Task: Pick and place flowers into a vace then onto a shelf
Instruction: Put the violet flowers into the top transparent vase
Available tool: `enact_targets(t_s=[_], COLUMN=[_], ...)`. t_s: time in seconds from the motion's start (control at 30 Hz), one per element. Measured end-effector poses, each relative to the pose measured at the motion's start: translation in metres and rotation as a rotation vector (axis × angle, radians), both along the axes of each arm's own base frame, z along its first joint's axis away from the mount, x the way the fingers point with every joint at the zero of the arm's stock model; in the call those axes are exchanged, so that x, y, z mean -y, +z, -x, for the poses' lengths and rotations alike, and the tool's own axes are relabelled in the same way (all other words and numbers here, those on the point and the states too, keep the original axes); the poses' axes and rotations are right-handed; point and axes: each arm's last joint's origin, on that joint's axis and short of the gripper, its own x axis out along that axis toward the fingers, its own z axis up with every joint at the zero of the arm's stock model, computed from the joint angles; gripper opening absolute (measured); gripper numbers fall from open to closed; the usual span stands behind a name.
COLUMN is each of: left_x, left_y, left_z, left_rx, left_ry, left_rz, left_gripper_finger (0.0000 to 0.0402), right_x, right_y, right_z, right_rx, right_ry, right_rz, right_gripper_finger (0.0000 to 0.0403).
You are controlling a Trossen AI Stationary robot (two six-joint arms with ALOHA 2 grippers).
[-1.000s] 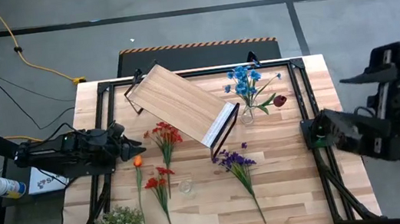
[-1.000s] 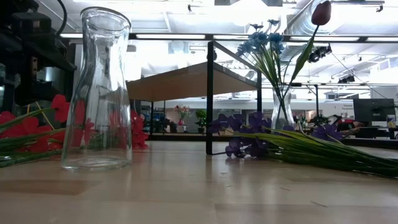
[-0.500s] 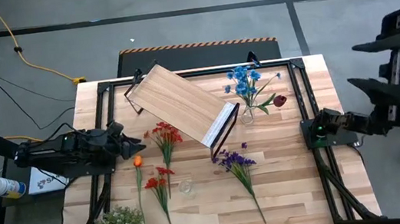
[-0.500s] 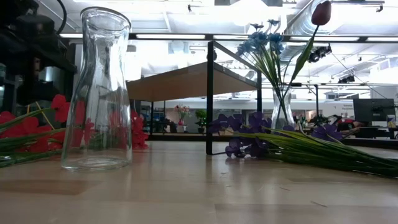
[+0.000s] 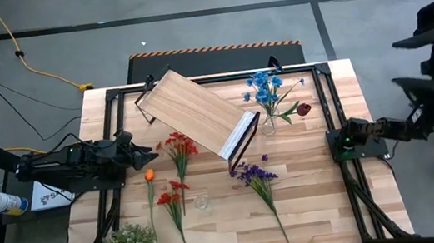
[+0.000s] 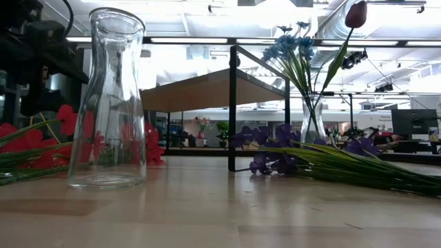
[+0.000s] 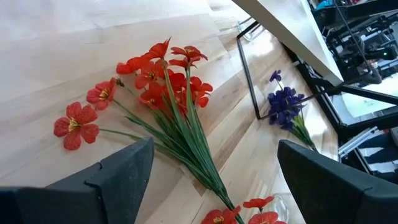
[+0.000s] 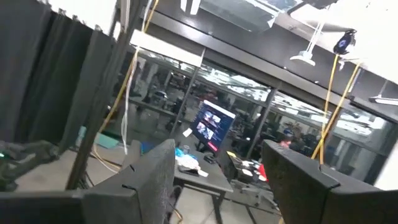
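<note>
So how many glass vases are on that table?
2. One vase holds the blue flowers and a dark red bloom beside the shelf; the other vase stands empty near the front edge, between red and purple sprigs.

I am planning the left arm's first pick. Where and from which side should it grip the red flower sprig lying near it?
Grip the red sprig on its bare green stem, below the blooms. Probably come from above: it lies flat on the table, and the open left gripper already faces it.

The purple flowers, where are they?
In the high view, the purple flowers lie flat on the table's right half, just below the shelf end, right of the empty vase.
</note>
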Motion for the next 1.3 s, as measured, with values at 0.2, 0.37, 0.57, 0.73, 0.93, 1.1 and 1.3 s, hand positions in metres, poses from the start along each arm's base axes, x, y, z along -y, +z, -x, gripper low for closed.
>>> enact_targets(t_s=[0.2,0.37,0.57,0.73,0.93,1.1,1.3], left_x=[0.0,0.0,-0.001,-0.002,-0.002,-0.002,-0.002], left_y=[0.0,0.0,0.0,0.0,0.0,0.0,0.0], left_z=[0.0,0.0,0.0,0.0,0.0,0.0,0.0], left_rx=[0.001,0.001,0.003,0.003,0.004,0.004,0.004], left_ry=[0.001,0.004,0.031,0.054,0.062,0.079,0.079], left_rz=[-0.001,0.001,-0.013,-0.024,-0.029,-0.038,-0.038], left_gripper_finger=[0.0376,0.0376,0.0376,0.0376,0.0376,0.0376,0.0376], right_x=[0.028,0.05,0.077,0.097,0.116,0.136,0.153], right_y=[0.006,0.009,0.01,0.01,0.009,0.005,0.0], right_z=[0.015,0.023,0.025,0.017,0.001,-0.023,-0.049], right_rx=[0.007,-0.001,-0.021,-0.051,-0.088,-0.114,-0.138], right_ry=[0.106,0.213,0.385,0.548,0.727,0.839,0.926], right_rz=[-0.073,-0.116,-0.164,-0.199,-0.231,-0.268,-0.301], right_gripper_finger=[0.0231,0.0231,0.0231,0.0231,0.0231,0.0231,0.0231])
